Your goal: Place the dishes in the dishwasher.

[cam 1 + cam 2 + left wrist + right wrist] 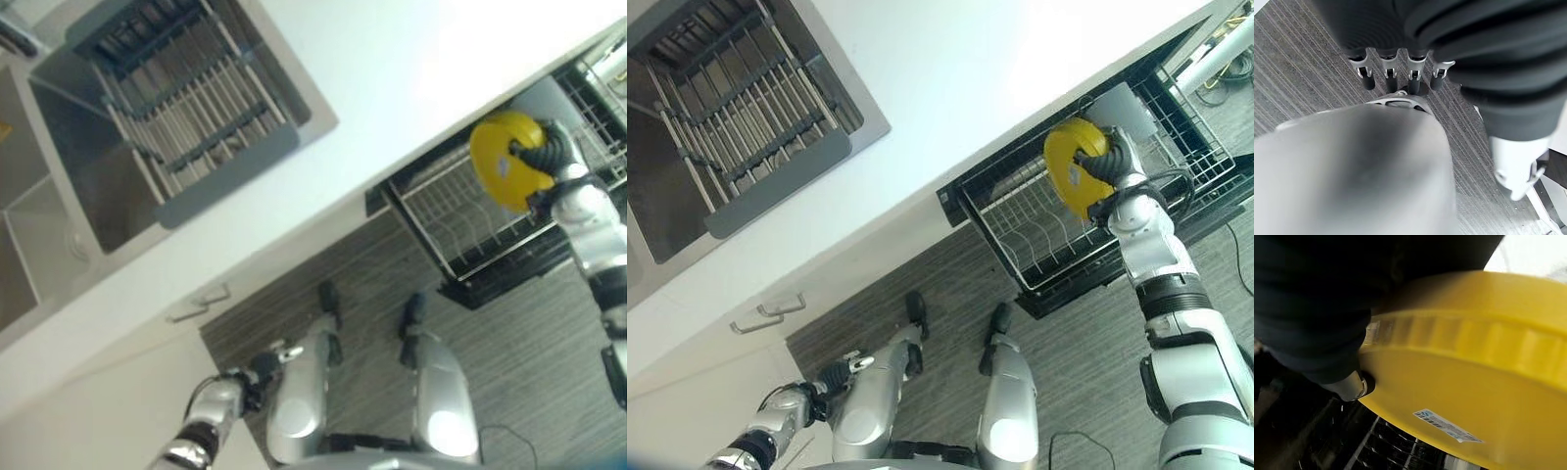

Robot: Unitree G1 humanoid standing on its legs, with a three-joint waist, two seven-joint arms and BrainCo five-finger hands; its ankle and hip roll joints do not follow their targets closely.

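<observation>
A yellow plate with a small white label on its underside is held on edge over the pulled-out dishwasher rack. My right hand is shut on the plate's rim, fingers curled over it; the plate looms close in the right wrist view with the rack's wires below it. The same plate and rack appear at the right of the left eye view. My left hand hangs low by my side with fingers straight and nothing in it.
A white countertop runs across the scene. A sink at the upper left holds a grey dish-drying rack. White cabinet drawers with handles sit below the counter. Grey wood-look floor lies before the dishwasher.
</observation>
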